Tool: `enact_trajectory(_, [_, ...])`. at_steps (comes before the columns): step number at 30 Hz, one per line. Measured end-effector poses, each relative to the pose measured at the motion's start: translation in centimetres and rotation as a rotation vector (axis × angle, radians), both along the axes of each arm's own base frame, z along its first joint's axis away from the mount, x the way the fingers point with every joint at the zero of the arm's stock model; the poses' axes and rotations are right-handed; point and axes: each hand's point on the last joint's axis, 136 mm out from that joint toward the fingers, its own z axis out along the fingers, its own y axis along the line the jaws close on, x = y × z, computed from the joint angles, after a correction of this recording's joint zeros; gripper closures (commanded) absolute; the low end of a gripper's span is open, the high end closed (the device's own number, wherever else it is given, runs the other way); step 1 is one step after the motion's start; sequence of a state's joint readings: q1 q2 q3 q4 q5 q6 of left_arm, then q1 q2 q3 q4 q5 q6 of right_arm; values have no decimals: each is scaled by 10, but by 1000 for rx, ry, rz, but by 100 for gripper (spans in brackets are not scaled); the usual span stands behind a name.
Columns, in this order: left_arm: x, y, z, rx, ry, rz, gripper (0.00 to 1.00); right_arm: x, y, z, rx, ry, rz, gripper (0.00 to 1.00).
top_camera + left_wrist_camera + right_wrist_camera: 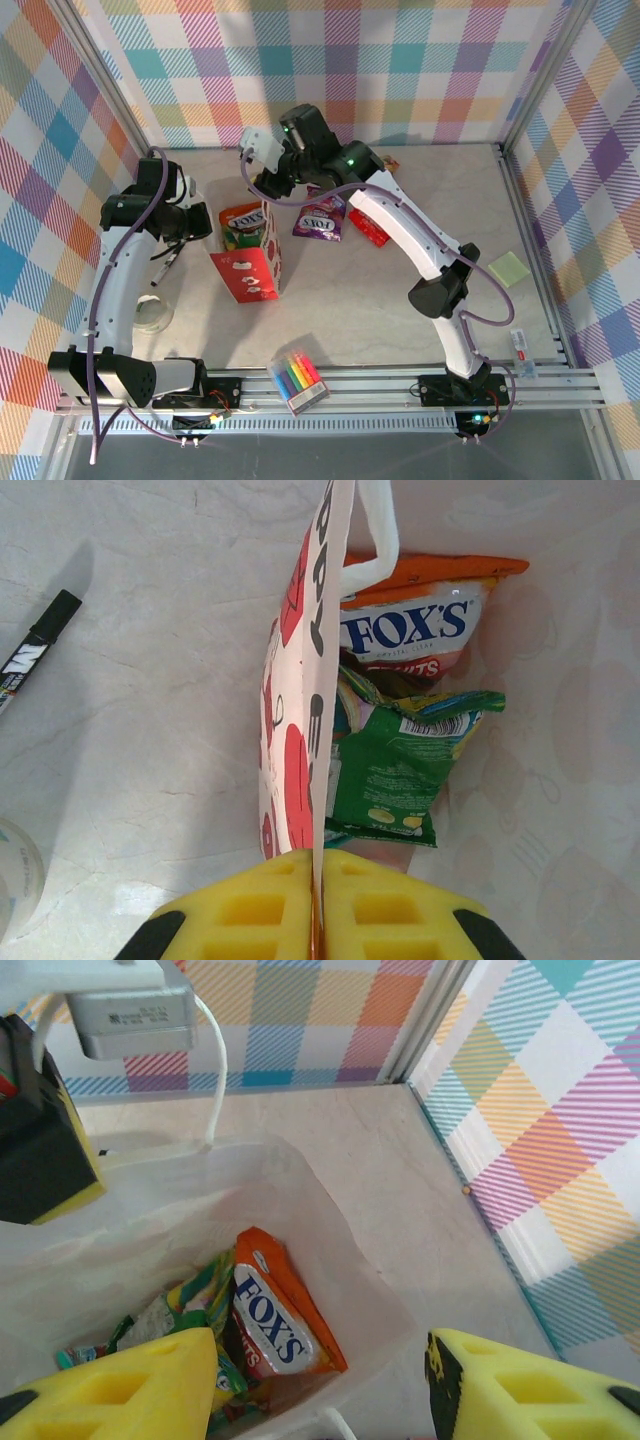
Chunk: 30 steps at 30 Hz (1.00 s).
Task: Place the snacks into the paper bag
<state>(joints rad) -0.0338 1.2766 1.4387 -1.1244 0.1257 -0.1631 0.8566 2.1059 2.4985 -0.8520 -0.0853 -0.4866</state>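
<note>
So this one's partway done, I'd say. The paper bag (250,275) stands upright left of the middle of the table (380,330), and the left gripper (315,920) is clamped on its side wall, holding the mouth open. The right gripper (320,1390) hangs over the opening with its yellow fingers (120,1385) spread wide and nothing between them. Inside there's the orange packet (275,1320) and a green packet (400,770), plus some striped edges under them that I can't tell apart. Left to do: the purple packet (320,215) and the red packet (368,230) lie on the table just right of the bag, beside the right arm. The overhead view is the one that gives you those two leftovers, while the right wrist view looks at a slant into the bag. The left wrist view shows the pinch on the paper edge-on, plus a black marker (35,645) lying off to the side.
</note>
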Motion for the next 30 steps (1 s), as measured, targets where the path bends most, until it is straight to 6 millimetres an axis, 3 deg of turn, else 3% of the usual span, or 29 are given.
enact_trajectory(6, [0,0,0,0,0,0,90,5,-16,-5,-37,-6,-80,41])
enact_trajectory(12, [0,0,0,-1,0,0,90,-11,-37,3,-1,28,-121,37])
enact_trajectory(22, [1,-1,-1,-3,4,-2,89,-49,-92,58,183,-6,-167,24])
enact_trajectory(25, [1,-1,-2,-7,7,-3,89,-45,-112,48,185,15,-218,22])
enact_trajectory(30, [2,-3,-4,-13,14,-7,89,-32,-146,2,139,108,-332,22])
